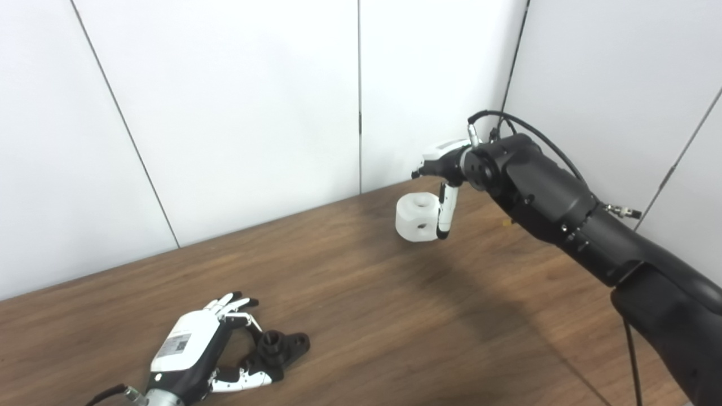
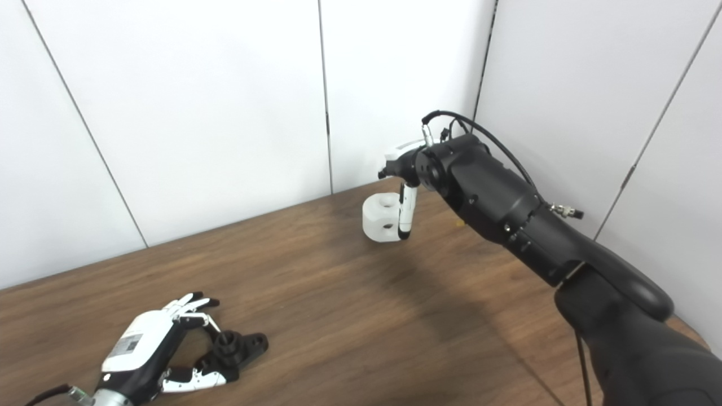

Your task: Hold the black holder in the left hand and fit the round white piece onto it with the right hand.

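nearest, at the bottom left, the left hand (image 1: 194,352) lay low over the wooden tabletop (image 1: 350,316), white back facing up, fingers (image 1: 228,303) curled round the far side of the black holder (image 1: 277,349) and the thumb (image 1: 243,380) at its near side. whether it actually gripped the holder or just cupped it, couldn't tell. the black holder sat on the tabletop, a short round post standing up on a flat base with a hole at its right end.

further back and to the right, the right arm (image 1: 569,220) reached in from the bottom right, black casing with a cable looped over the wrist. the right hand (image 1: 443,169) was up off the tabletop near the back corner, reaching over the round white piece (image 1: 416,217); one finger (image 1: 447,208) ran down its right side. the piece stood on the tabletop, well apart from the holder, with a hole on top and a small one in its side.

behind, white wall panels (image 1: 254,113) with dark seams.
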You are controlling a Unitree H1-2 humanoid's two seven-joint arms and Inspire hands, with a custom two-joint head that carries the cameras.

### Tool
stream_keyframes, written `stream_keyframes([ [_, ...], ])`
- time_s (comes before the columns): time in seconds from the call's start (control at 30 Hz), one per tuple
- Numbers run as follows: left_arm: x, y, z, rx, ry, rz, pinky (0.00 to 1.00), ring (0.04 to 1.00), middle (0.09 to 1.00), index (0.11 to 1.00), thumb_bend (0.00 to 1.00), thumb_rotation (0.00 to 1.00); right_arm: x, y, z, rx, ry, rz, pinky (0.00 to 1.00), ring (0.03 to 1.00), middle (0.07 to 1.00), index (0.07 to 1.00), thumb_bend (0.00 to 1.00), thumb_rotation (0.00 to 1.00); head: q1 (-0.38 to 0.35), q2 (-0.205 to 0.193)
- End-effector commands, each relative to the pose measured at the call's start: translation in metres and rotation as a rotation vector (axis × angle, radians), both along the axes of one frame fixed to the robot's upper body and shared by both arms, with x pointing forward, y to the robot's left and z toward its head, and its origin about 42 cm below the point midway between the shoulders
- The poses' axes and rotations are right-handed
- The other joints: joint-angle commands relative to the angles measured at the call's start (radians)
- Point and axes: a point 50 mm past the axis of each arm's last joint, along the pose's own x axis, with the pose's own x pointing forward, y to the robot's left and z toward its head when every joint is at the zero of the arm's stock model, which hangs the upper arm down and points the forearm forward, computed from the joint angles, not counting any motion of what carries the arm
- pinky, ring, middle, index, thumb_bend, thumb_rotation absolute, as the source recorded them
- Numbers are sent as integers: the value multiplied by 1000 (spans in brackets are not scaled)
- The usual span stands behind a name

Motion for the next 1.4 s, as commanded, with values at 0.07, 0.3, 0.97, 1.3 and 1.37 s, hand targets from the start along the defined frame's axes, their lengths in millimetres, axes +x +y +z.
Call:
stream_keyframes([
  [0.07, -13, 26, -36, 132, 120, 48, 943, 951, 872, 483, 525, 60, 8, -3, 28, -17, -111, 5, 1000, 1000, 1000, 953, 951, 291, 2, 2],
  [0.3, -16, 28, -38, 134, 116, 45, 934, 949, 869, 483, 525, 61, 15, 0, 22, -19, -124, 22, 1000, 1000, 992, 944, 938, 292, 8, 6],
  [0.97, -20, 33, -36, 113, 101, 44, 941, 944, 864, 482, 525, 59, 32, -3, -4, -46, -110, 28, 911, 958, 956, 855, 930, 319, 22, 24],
  [1.3, -20, 36, -33, 117, 96, 45, 931, 941, 861, 483, 525, 60, 36, -7, -12, -52, -102, 21, 884, 941, 946, 841, 941, 327, 23, 36],
  [1.37, -21, 36, -32, 119, 93, 43, 927, 938, 859, 483, 525, 60, 36, -7, -13, -48, -101, 25, 883, 941, 944, 838, 932, 331, 23, 40],
])
